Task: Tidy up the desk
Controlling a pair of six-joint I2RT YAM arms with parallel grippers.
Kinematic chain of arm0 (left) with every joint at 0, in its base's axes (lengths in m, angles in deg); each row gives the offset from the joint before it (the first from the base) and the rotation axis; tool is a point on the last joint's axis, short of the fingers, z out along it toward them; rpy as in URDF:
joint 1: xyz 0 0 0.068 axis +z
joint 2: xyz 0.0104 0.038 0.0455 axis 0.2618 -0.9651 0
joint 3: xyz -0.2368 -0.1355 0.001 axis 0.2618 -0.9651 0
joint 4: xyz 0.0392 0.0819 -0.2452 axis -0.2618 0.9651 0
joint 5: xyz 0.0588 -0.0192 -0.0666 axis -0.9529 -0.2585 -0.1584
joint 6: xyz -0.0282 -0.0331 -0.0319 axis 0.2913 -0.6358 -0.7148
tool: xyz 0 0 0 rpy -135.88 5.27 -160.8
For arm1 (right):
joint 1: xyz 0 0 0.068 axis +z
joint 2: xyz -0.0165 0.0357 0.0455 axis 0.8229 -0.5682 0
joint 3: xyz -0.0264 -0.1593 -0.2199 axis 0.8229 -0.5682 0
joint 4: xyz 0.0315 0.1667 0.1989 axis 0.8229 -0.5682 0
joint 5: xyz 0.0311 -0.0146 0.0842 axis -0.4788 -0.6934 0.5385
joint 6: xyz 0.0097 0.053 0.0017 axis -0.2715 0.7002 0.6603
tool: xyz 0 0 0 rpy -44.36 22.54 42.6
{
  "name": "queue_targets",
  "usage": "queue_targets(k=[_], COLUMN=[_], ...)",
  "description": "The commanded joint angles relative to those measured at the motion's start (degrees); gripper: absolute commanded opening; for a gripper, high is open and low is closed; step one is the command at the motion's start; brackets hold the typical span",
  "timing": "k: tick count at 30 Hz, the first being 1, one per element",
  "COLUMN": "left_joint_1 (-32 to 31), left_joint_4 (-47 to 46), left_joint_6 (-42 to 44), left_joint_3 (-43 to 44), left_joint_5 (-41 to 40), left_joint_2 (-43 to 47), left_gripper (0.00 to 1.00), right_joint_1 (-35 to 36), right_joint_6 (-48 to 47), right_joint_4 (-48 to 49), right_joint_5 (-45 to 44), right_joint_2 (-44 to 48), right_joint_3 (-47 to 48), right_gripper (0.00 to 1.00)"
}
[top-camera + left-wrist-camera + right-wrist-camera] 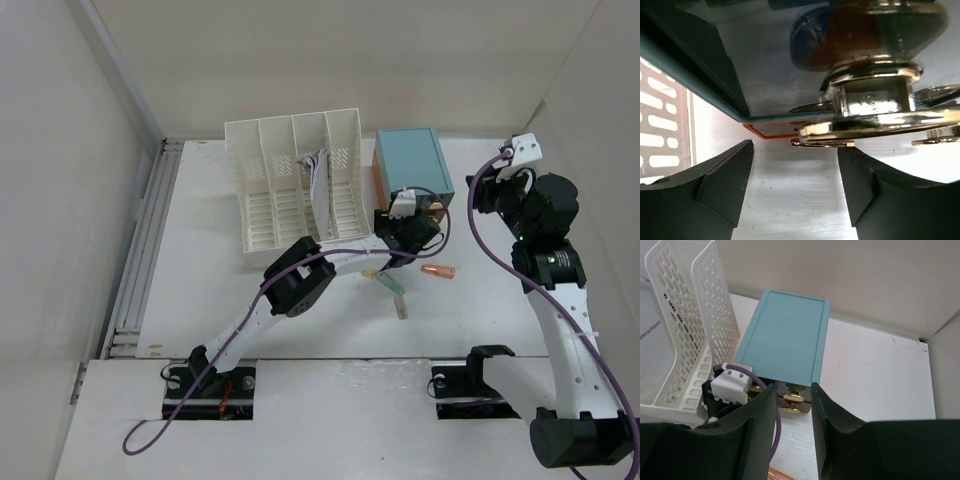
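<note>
Left pincer (795, 150) open facing gold knob (872, 100) of teal box (785, 335), right pincer (793, 387) open and empty above desk (200, 260)

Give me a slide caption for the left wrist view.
Open left gripper faces brass knob on teal box.

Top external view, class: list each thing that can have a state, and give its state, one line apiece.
left gripper: open, at the teal box's brass knob, nothing held
right gripper: open, empty, above the desk
teal box: upright, looks shut
file rack: upright, papers in one slot
orange marker: lying loose on the desk
green marker: lying loose on the desk
</note>
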Motion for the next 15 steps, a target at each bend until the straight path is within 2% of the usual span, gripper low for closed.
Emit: queue_targets(k=[1,3,15], left_joint_1=[0.62,0.1,-2.11], left_joint_4=[-2.08,-2.08,-2.78], left_joint_6=[0.03,0.04,0.21], left_joint_3=[2.55,2.55,4.05], left_joint_5=[-3.09,-3.09,-3.17], left_joint_2=[1.99,2.51,1.81], left_gripper=[0.64,0.61,0.6], right_joint_1=[-0.33,-0.33,-0.33], right_joint_6=[0.94,0.94,0.94], right_joint_4=[1.06,1.06,1.06], right_joint_5=[-0.47,0.05,0.58], right_joint_2=[0.34,0.33,0.33], right_joint_3=[1.1,1.1,1.1], right_gripper=[0.39,0.39,0.39])
